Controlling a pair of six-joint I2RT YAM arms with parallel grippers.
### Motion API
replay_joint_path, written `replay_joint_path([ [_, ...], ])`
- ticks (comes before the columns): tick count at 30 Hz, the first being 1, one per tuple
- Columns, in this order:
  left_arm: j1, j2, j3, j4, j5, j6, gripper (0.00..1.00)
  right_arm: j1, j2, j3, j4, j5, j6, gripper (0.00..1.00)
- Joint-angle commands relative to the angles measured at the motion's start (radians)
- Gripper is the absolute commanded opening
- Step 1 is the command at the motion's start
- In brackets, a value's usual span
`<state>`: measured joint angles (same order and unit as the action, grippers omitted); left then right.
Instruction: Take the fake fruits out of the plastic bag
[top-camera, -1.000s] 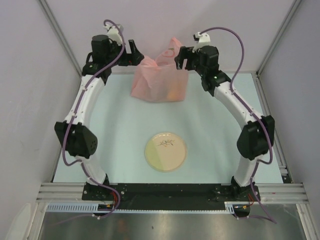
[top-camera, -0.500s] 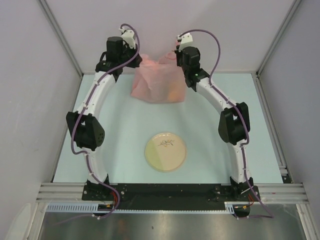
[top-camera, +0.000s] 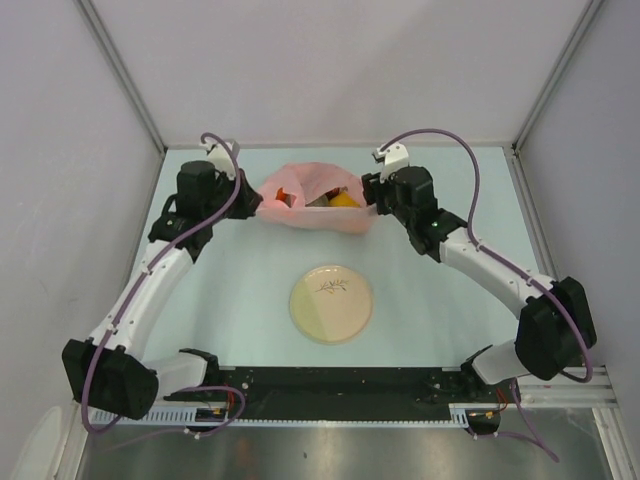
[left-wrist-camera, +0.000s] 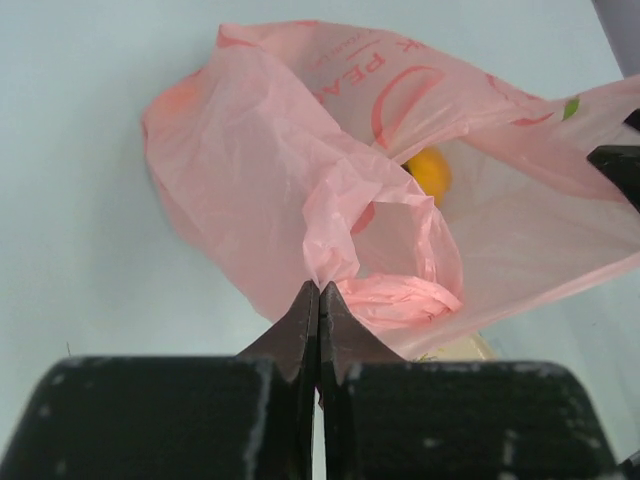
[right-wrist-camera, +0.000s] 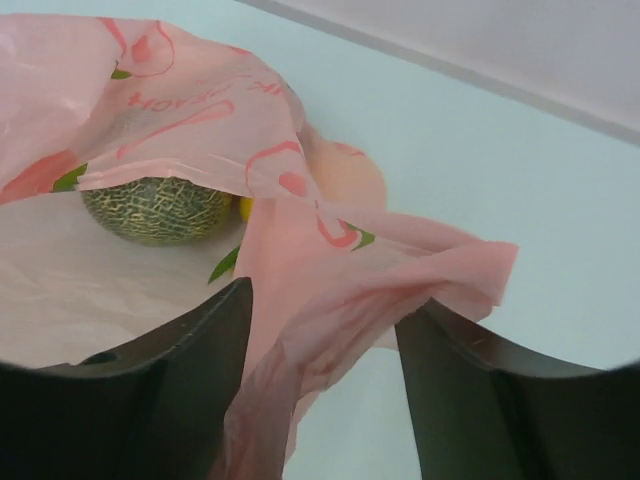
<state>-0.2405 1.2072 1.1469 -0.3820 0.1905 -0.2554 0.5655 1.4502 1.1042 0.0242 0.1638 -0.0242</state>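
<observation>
Plastic bag (top-camera: 312, 205) lies at the far side of the table (top-camera: 420, 320), mouth spread. My left gripper (left-wrist-camera: 318, 300) is clenched on its rim; I'd hold that taut. The netted melon (right-wrist-camera: 155, 208) sits inside. The right gripper (right-wrist-camera: 320, 310), jaws apart around loose film, should let it go.

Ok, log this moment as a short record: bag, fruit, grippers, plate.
bag: pink, mouth spread between the two grippers
fruit: inside the bag; melon and an orange one show
left gripper: shut on bag film
right gripper: jaws apart, film draped between them
plate: bare, nearer the arm bases than the bag
</observation>
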Motion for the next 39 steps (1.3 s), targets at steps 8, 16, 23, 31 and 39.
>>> replay_joint_path([
  [8,0.01,-0.067,-0.144,0.034,-0.01,-0.064,0.05,0.14,-0.139,0.135,0.074,-0.069,-0.077,0.81],
  [16,0.01,-0.074,-0.138,0.058,0.01,-0.1,0.0,0.255,-0.036,0.187,0.175,-0.012,-0.141,0.65],
  [23,0.01,-0.123,-0.157,0.066,-0.006,-0.12,0.0,0.197,0.14,0.192,0.057,-0.128,0.019,0.28],
  [31,0.033,-0.189,-0.184,0.049,-0.051,-0.128,0.0,0.155,0.216,0.097,0.023,-0.072,0.093,0.24],
  [39,0.092,-0.261,-0.298,0.078,0.033,-0.154,0.0,0.096,0.17,0.014,0.132,-0.056,0.079,0.27],
])
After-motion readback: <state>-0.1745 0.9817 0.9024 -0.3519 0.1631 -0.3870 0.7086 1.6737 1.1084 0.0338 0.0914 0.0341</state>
